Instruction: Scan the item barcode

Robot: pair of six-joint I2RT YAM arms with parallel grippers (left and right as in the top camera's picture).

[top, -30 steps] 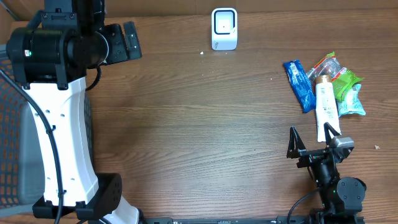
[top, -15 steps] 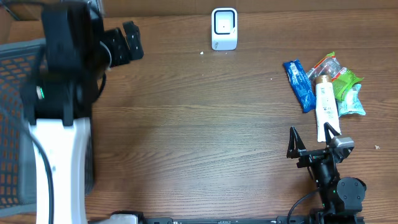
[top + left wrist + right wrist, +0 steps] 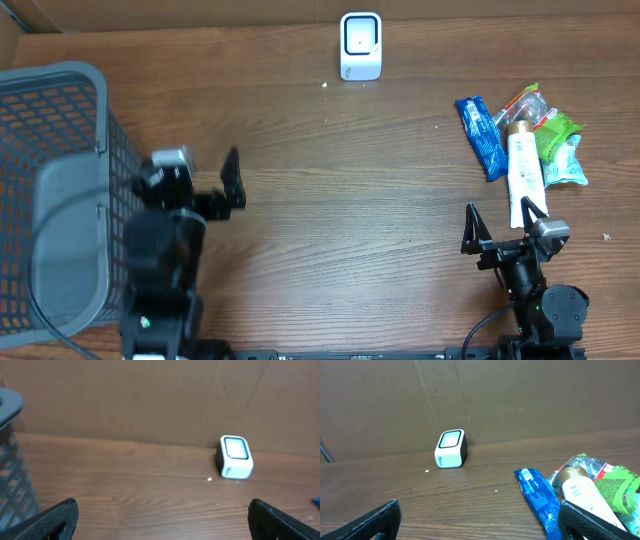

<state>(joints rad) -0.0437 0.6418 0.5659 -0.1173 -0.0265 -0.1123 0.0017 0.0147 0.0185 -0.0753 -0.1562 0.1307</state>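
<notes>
Your landmark is the white scanner [image 3: 360, 45] [image 3: 235, 456] [image 3: 450, 448], which stands upright at the far edge of the wooden table [image 3: 330, 230], against the brown cardboard wall [image 3: 520, 395].

The items to scan lie in a loose heap to the right of the scanner and nearer the robot. The blue packet [image 3: 481, 137] [image 3: 540, 500] is the one closest to the scanner. The white tube [image 3: 524, 170] [image 3: 585, 497] lies just beside it on the side away from the scanner, its brown cap pointing toward the wall. The green packet [image 3: 556, 140] [image 3: 620, 492] and a clear red-edged packet [image 3: 525, 103] [image 3: 585, 465] are tucked against the tube. Nothing is held.

Your right gripper [image 3: 502, 225] [image 3: 485, 525] sits on the robot's side of that heap, with the jaws spread wide and empty. The near end of the tube lies close to one finger.

Your left gripper [image 3: 198, 175] [image 3: 160, 525] is to the left of the scanner and much nearer the robot. Its jaws are also wide apart with nothing between them. It faces the scanner, and the grey mesh basket [image 3: 50, 200] [image 3: 12, 475] is just beside it on the side away from the scanner.
</notes>
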